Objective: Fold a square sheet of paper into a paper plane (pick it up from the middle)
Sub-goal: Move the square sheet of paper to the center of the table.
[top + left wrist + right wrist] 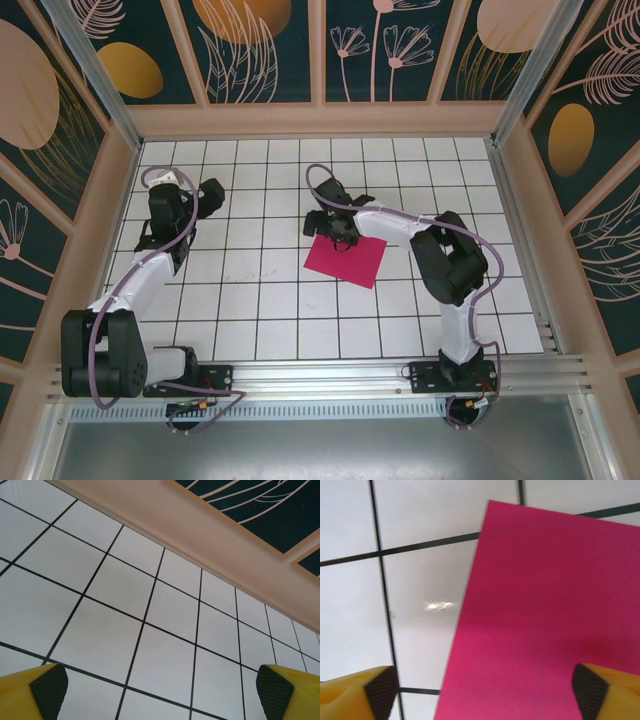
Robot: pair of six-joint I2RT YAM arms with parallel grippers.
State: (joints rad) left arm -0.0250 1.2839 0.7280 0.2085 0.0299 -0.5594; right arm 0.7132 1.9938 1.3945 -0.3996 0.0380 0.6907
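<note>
My right gripper (332,230) hangs over the far left corner of the square sheet of paper (346,258), which lies flat on the white tiled table (250,310), a little right of the middle and turned at a slight angle to the black grid lines. The sheet is magenta-pink, unfolded, with no crease that I can make out.

From my right wrist I see my two yellow fingers spread wide. The left pad (382,692) is over bare tile just beside the paper's edge, and the right pad (590,687) is over the pink surface. The sheet's left edge runs up between them. Nothing is caught between these fingers. Whether the tips touch the paper or the table I cannot tell.

My left gripper (203,193) sits well apart from the sheet, over the far left part of the table near the back wall (210,535). Its fingers are also spread as wide as they go, each black pad (49,690) at an outer corner of the left wrist view, with bare white tiles between them and nothing in their hold.
</note>
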